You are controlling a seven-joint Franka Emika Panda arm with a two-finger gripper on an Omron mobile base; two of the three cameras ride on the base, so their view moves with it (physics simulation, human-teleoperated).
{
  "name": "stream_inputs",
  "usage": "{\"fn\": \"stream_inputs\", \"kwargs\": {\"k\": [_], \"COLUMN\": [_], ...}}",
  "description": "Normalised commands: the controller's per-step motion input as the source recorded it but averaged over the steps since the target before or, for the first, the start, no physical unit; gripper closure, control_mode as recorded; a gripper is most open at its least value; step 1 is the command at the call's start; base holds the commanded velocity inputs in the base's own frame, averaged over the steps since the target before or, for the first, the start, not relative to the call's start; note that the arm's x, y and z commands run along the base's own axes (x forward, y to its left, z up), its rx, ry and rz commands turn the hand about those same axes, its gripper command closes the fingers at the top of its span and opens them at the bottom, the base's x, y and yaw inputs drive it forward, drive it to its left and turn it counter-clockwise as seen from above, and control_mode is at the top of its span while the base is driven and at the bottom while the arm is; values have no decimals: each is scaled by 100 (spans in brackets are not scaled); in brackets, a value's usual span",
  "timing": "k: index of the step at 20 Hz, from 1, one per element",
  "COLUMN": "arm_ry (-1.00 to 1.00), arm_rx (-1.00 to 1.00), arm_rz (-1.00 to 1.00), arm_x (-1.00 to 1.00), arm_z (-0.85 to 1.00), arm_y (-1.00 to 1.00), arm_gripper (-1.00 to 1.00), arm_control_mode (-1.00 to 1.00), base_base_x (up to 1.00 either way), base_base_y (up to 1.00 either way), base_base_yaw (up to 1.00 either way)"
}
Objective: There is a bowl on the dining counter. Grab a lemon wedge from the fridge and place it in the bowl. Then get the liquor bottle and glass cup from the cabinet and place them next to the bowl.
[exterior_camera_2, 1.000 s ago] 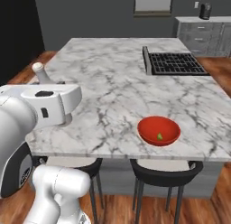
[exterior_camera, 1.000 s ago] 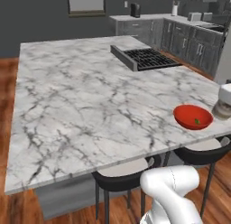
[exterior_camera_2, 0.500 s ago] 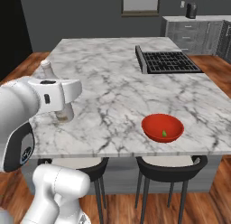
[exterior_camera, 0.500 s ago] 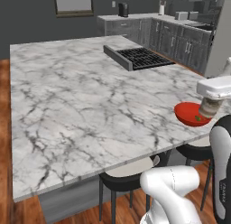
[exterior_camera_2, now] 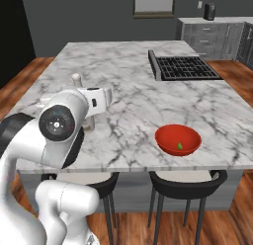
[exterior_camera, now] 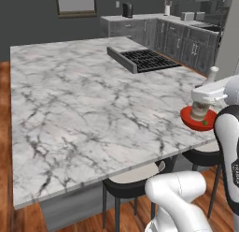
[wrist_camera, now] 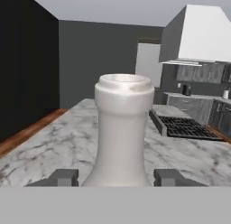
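My gripper (wrist_camera: pixel 115 177) is shut on the liquor bottle (wrist_camera: pixel 122 128), whose pale neck rises upright between the two fingertips. In the right base view the gripper (exterior_camera_2: pixel 91 109) holds the liquor bottle (exterior_camera_2: pixel 77 81) over the near left part of the dining counter (exterior_camera_2: pixel 123 66), well left of the red bowl (exterior_camera_2: pixel 164 134). A lemon wedge (exterior_camera_2: pixel 180 146) lies inside that bowl. In the left base view the bottle (exterior_camera: pixel 201 109) and gripper (exterior_camera: pixel 205 96) stand in front of the bowl (exterior_camera: pixel 186 117). Whether the bottle's base touches the marble I cannot tell.
A black grated cooktop (exterior_camera_2: pixel 183 67) is set into the far right of the marble slab (exterior_camera: pixel 93 100). Two dark stools (exterior_camera_2: pixel 185 182) stand under the counter's near edge. Grey cabinets (exterior_camera: pixel 182 37) line the back wall, and wooden floor surrounds the island.
The whole picture has shifted, so the camera has moved with the base. The hand with the bottle has come in over the counter's near edge, closer to the bowl.
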Motion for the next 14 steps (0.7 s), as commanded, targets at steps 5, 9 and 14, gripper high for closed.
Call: {"fn": "stream_inputs", "kwargs": {"k": [5,9,14], "arm_ry": [0,1,5], "arm_rx": [-2,-8,-9], "arm_rz": [23,8,5], "arm_x": [39,18,3], "arm_z": [-46,-39,-36], "arm_y": [0,0,-3], "arm_gripper": [100,100,100], "arm_control_mode": [-100,-100,-100], "base_base_x": [0,0,0], "base_base_y": [0,0,0], "base_base_yaw": [0,0,0]}}
